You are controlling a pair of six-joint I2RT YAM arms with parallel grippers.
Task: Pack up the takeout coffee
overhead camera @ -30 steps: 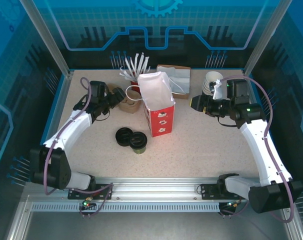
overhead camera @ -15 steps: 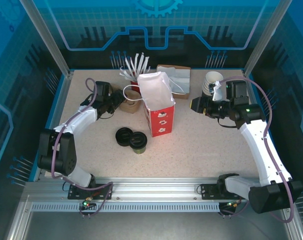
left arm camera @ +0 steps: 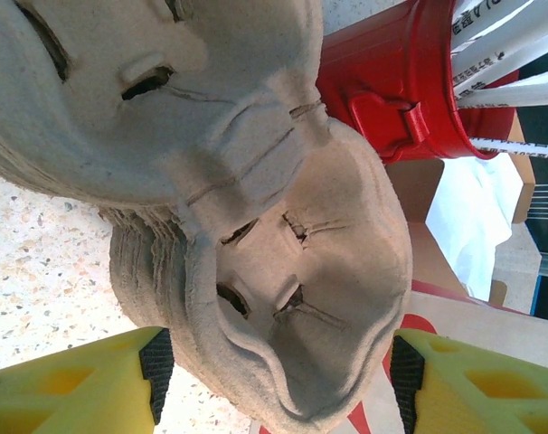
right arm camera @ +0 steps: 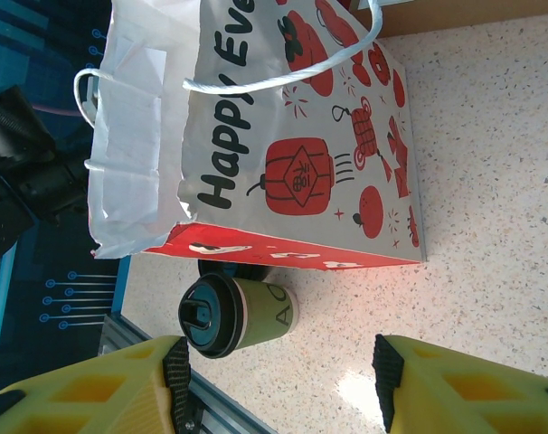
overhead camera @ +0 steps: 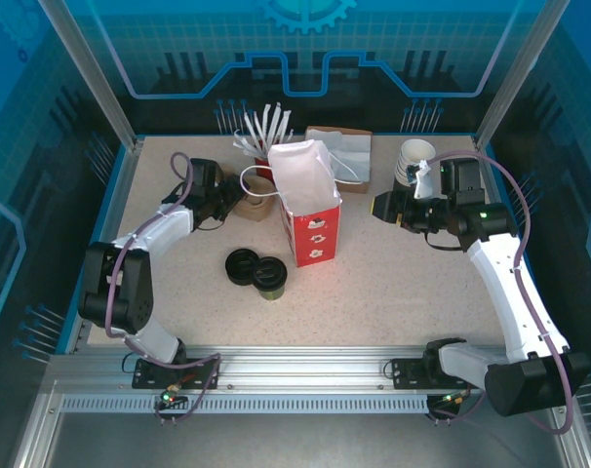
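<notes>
Above the counter, the left arm is pushing farther back onto the pulp cup carriers, leaving the takeout coffee untouched near the paper bag. Left wrist: the left fingers are narrowing, not yet pinching the carriers. Right wrist: the right fingers are staying spread, empty.

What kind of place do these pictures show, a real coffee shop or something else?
Probably a robot test cell staged as a takeaway counter: blue enclosure walls, plus a printed paper bag, pulp cup carriers and a lidded coffee cup.
</notes>
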